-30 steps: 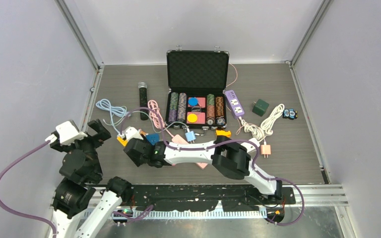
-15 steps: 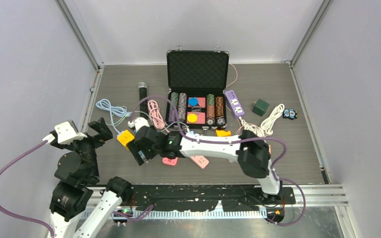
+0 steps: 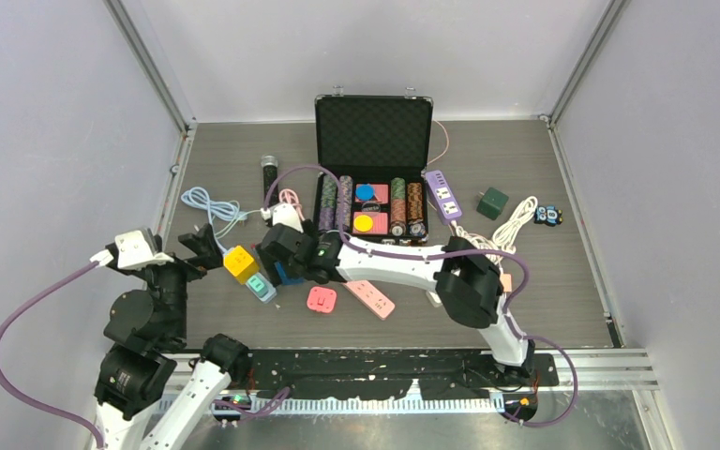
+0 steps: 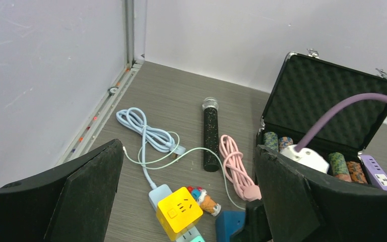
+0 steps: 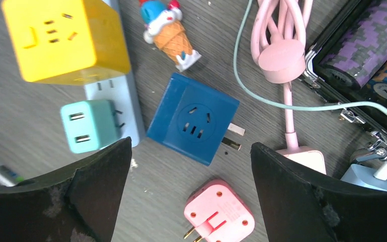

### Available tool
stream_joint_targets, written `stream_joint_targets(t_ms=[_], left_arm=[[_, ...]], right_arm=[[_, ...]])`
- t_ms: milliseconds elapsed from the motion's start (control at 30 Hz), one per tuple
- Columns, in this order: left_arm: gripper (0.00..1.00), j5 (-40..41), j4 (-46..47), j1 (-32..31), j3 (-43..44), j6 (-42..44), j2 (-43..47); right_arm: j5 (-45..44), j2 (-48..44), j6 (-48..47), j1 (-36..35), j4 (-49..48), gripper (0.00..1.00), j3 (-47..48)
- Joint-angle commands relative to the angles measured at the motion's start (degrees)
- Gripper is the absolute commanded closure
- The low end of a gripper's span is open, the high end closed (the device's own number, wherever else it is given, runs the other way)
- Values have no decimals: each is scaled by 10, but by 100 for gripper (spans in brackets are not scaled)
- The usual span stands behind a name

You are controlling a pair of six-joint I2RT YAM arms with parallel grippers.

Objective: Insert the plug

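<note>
A blue cube adapter (image 5: pixel 194 123) lies free on the table, socket face up, its two prongs pointing right. My right gripper (image 5: pixel 190 151) hangs open just above it, touching nothing. To the left, a yellow cube (image 5: pixel 63 38) and a teal USB adapter (image 5: pixel 88 126) sit plugged into a pale-blue power strip (image 5: pixel 123 101). A pink plug (image 5: pixel 219 212) lies flat below the blue cube. In the top view my right gripper (image 3: pixel 277 267) is over the blue cube (image 3: pixel 287 273). My left gripper (image 3: pixel 208 248) is open and empty, left of the yellow cube (image 3: pixel 241 262).
An open chip case (image 3: pixel 372 141) stands behind. A black microphone (image 3: pixel 270 173), pale-blue cable (image 3: pixel 208 204) and pink cable (image 4: pixel 234 166) lie at the back left. An ice-cream toy (image 5: pixel 169 33) lies by the yellow cube. A pink strip (image 3: pixel 368 298), purple strip (image 3: pixel 442 194), green cube (image 3: pixel 492 202) and white cable (image 3: pixel 497 234) lie to the right.
My right gripper has opened wide and drawn back toward the case. The blue cube adapter now lies free on the table. The left arm has shifted slightly right.
</note>
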State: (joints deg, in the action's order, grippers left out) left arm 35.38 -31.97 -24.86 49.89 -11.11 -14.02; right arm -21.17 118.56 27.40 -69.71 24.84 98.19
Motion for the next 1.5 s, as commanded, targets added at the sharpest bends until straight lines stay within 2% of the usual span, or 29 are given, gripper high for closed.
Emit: stream_joint_targets(t_ms=[0,533,800,867,933,967,1067,1267,1467], left_arm=[[0,-23,15,-1,-2,7,-10],[0,-25,18,-1,-9,9,-7],[0,-23,17,-1,-11,11,-6],[0,-22,17,-1,-12,11,-4],[0,-22,17,-1,-14,11,-4],[0,-22,17,-1,-14,12,-4],[0,-22,16,-1,-15,13,-3],[0,-78,6,-1,-9,13,-7],[0,-178,-15,-1,8,-1,-17]], right_arm=[[-30,19,15,-2,10,8,39],[-38,83,13,4,22,7,93],[-57,114,26,5,34,16,113],[-60,117,29,5,35,20,113],[-62,117,31,5,33,30,112],[-61,113,29,5,31,41,109],[-63,87,24,6,-5,62,79],[-5,-22,-5,19,-119,76,-50],[143,-159,-1,64,-260,80,-192]])
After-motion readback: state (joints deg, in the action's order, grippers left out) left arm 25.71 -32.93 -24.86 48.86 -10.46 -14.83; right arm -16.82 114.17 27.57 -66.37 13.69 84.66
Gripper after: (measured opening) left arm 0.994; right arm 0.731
